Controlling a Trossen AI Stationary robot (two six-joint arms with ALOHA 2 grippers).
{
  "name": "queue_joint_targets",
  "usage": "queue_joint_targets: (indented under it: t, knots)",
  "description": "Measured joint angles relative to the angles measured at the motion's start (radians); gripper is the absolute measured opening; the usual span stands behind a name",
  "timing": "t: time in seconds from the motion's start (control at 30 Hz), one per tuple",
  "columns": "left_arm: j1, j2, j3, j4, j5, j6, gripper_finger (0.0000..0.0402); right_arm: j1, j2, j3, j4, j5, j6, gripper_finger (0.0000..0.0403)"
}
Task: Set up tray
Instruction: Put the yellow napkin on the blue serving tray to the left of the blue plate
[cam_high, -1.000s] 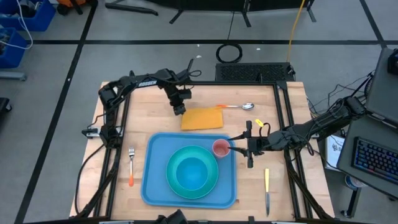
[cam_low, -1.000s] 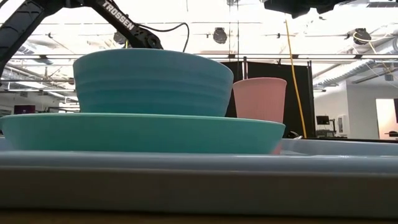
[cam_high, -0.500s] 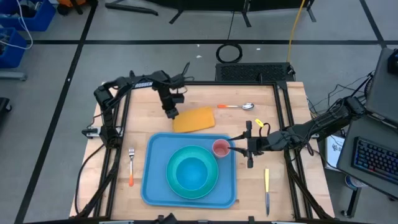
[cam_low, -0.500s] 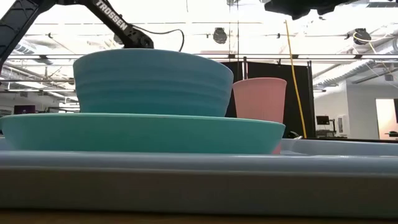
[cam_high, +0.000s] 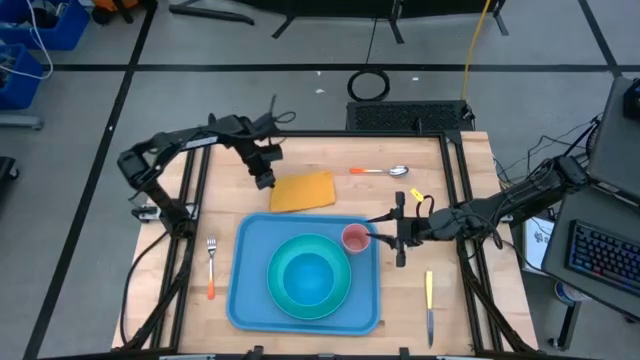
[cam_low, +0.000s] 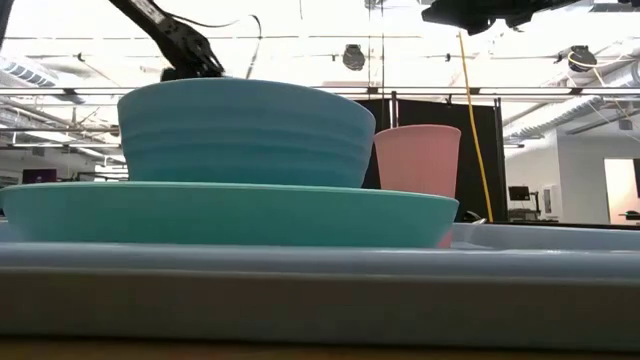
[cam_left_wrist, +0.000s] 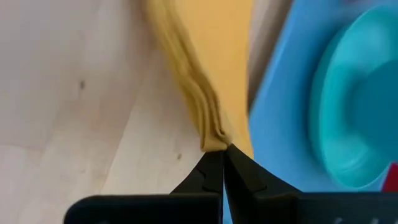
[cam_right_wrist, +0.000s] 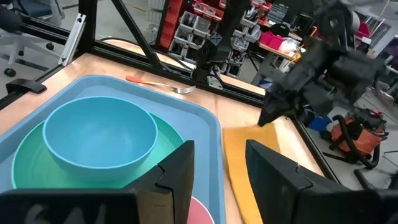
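The blue tray lies at the table's near middle, carrying a turquoise plate with a bowl on it and a pink cup at the tray's far right corner. An orange folded napkin lies with its left end raised a little off the wood just beyond the tray's far rim. My left gripper is shut on the napkin's left end. My right gripper hovers open at the cup's right side; whether a finger touches the cup cannot be told. My left gripper pinches the napkin's corner between its two shut fingers, coming from above and pointing down. Several folded layers show at that edge. The rest of the napkin lies on the table beside the tray's far rim.
A fork lies left of the tray, a knife to its right, and a spoon near the far edge, right of the napkin. Bare wood shows left of the napkin. Black frame rails run along both table sides.
My left gripper has moved toward the table's left edge, staying shut on the napkin. The napkin has slid left along the table with it and turned slightly, its left end leading. My right arm, the tray and the dishes have kept still.
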Motion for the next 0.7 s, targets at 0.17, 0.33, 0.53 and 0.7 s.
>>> queue_joint_targets:
  t: [0.17,0.33,0.53,0.7]
  knots:
    - [0.011,-0.073,-0.063,0.014,0.010,-0.043,0.0000,-0.005,0.000,0.000,-0.004,-0.002,0.018,0.0134]
    - [0.007,-0.086,-0.161,0.048,0.076,-0.071,0.0000,-0.005,0.000,0.000,-0.005,-0.003,0.018,0.0134]
    - [-0.012,-0.087,-0.237,0.093,0.023,-0.116,0.0000,-0.005,0.000,0.000,-0.005,-0.003,0.018,0.0134]
    - [-0.022,-0.126,-0.259,0.115,0.043,-0.135,0.0000,-0.006,0.000,0.000,-0.005,-0.002,0.017,0.0134]
